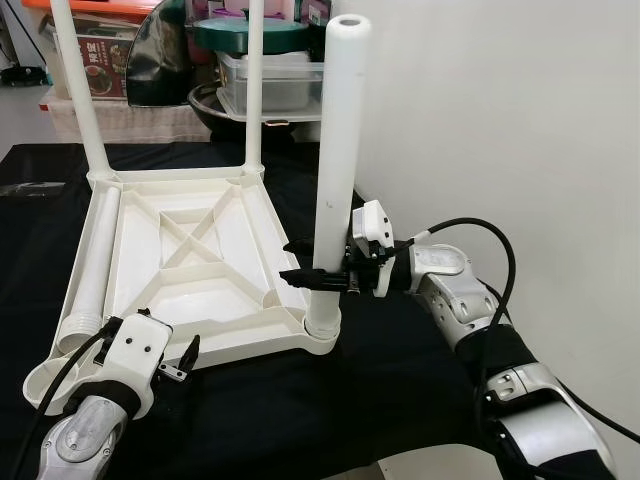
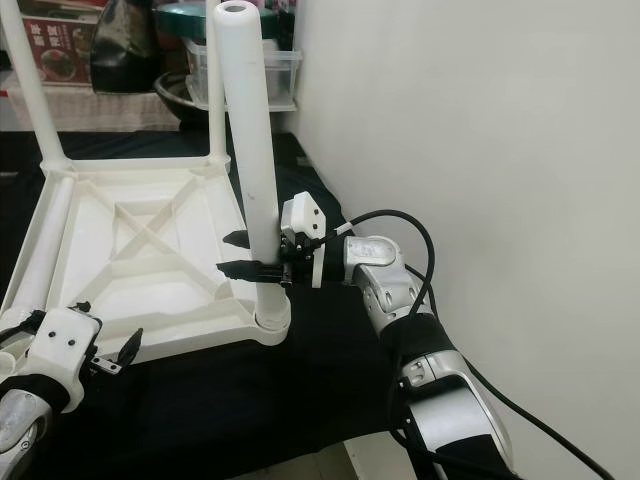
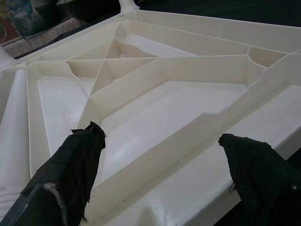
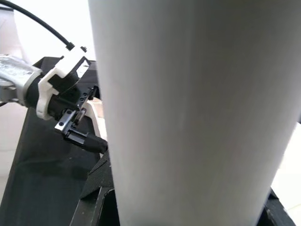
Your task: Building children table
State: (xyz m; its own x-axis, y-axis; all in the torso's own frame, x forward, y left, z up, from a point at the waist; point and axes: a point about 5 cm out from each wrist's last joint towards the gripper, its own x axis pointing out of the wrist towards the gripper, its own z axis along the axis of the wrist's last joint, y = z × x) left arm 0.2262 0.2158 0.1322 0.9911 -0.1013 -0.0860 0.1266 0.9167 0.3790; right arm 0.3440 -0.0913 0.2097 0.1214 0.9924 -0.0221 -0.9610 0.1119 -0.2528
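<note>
A white plastic children's table point(image 1: 225, 300) lies upside down on a black cloth. Two white legs point(image 1: 80, 100) point(image 1: 254, 90) stand in its far corners. A third leg point(image 1: 335, 160) stands upright in the near right corner socket point(image 1: 322, 328), and my right gripper point(image 1: 316, 263) is shut on it low down, one black finger on each side. A fourth leg point(image 1: 90, 268) lies loose along the table's left side. My left gripper point(image 3: 162, 165) hangs open just over the table's near left edge, its fingertips point(image 3: 84, 146) wide apart with nothing between them.
A white wall point(image 1: 520, 120) runs close along the right. Behind the table stand a clear plastic box point(image 1: 275, 80), a dark bowl point(image 1: 215, 105) and a green lid point(image 1: 250, 32). The black cloth point(image 1: 330, 410) ends at the near edge.
</note>
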